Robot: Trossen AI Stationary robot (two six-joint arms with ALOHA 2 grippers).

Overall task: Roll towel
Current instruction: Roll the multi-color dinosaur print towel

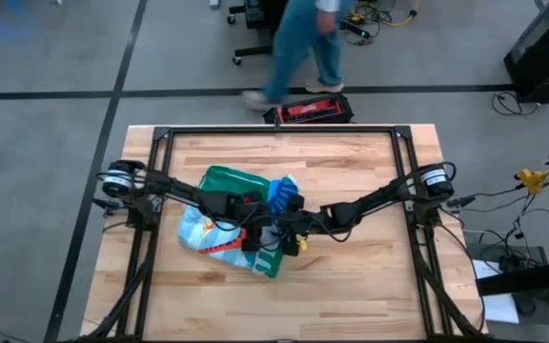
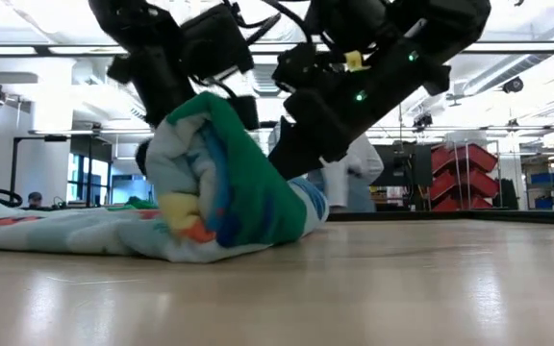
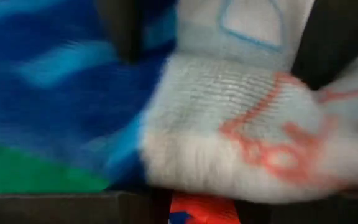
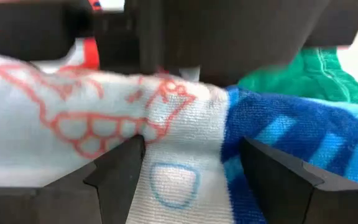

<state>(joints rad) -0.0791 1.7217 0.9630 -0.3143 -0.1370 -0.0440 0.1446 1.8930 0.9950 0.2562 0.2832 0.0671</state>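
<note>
Towel (image 1: 219,211): one, green border with pale blue centre carrying red and blue print, bunched into a partial roll near the middle of the wooden table (image 1: 351,286); seen from table height the rolled lump (image 2: 221,183) stands up with a flat tail of cloth trailing away from it along the surface. Left gripper (image 1: 252,234): down at the near edge of the bundle, pressed into the cloth; its wrist camera is filled with white, red-outlined and blue towelling (image 3: 229,124), and I cannot tell whether its fingers are apart or clamped. Right gripper (image 1: 276,232): just beside the left one, meeting it over the bundle; its two dark fingers (image 4: 114,171) stand apart, resting on the cloth with a white and blue fold (image 4: 185,149) lying between them, not pinched. Both arms reach inward from the table's opposite sides. Black frame (image 1: 274,131): runs round the table edge. Person (image 1: 303,43): on the floor beyond the far side of the table, well apart from both grippers.
</note>
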